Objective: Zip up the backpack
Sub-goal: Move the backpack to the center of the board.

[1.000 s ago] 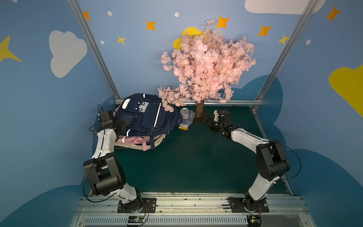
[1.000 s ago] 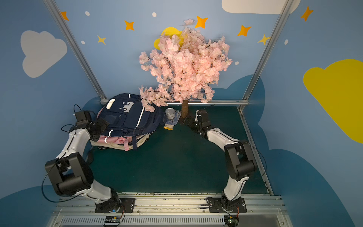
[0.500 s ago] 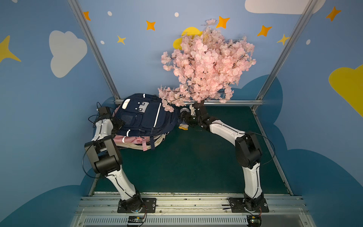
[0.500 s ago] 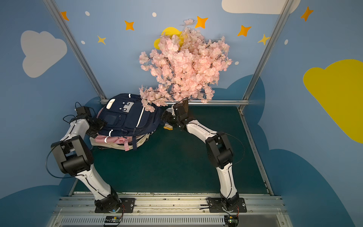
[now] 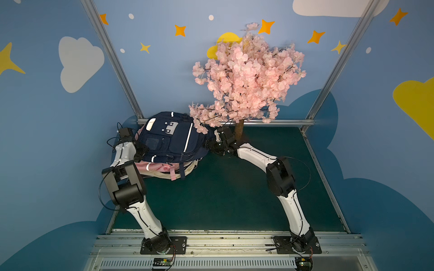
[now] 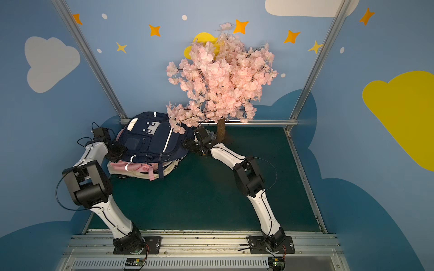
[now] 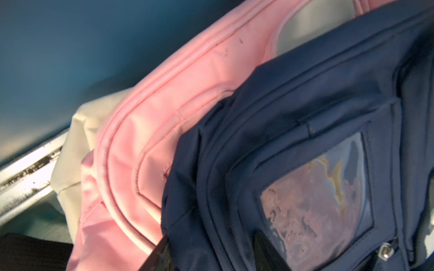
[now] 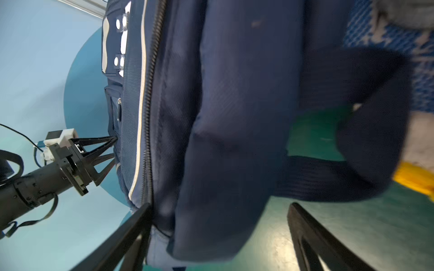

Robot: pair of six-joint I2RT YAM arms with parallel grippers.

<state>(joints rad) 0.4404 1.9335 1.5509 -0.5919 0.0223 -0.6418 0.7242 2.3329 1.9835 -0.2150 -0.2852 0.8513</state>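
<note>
Left gripper (image 8: 115,147) half-closed on navy fabric backpack (image 5: 169,140), grip unconfirmed; right gripper (image 8: 220,206) held wide astride it. Zipping is judged not started.

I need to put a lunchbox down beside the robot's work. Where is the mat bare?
The widest bare mat lies between the left arm and right arm, nearer than the backpack stack. A smaller patch lies right of the tree trunk, up to the side rail. The far left corner is crowded: the stack, both arms' ends, low branches.
</note>
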